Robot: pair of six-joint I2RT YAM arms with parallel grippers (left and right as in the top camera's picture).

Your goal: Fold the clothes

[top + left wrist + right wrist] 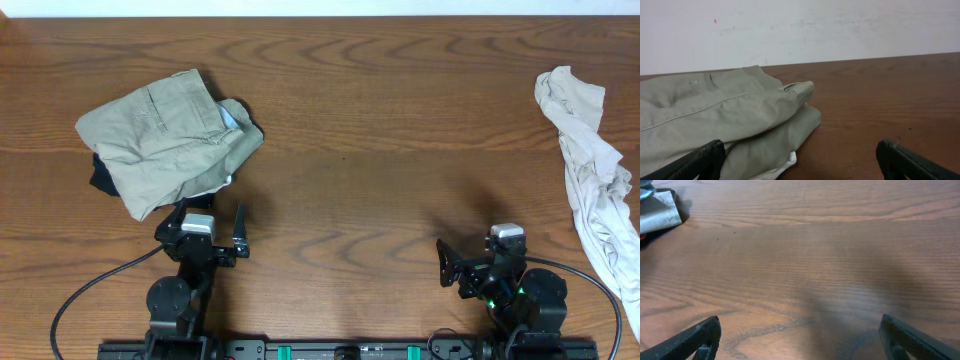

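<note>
Several garments lie on the wooden counter (350,120): folded khaki trousers (165,135) on top of others and, well apart to their right, a crumpled cream garment (595,170). By the trousers' near edge sits the left gripper (207,228), the right gripper (478,265) farther right; both sets of fingers (700,160) spread wide, empty.

Both arms black throughout: left arm (178,290), right arm (525,295). I note a pale grey block (198,224) on each wrist. Green lights (493,298) low on the right arm. A black cable (105,270) loops off each wrist. Base rail (330,352) black with green clips. Fingers (700,161) of the left gripper (800,150) matte black, wedge-shaped; right gripper (800,330) alike.
</note>
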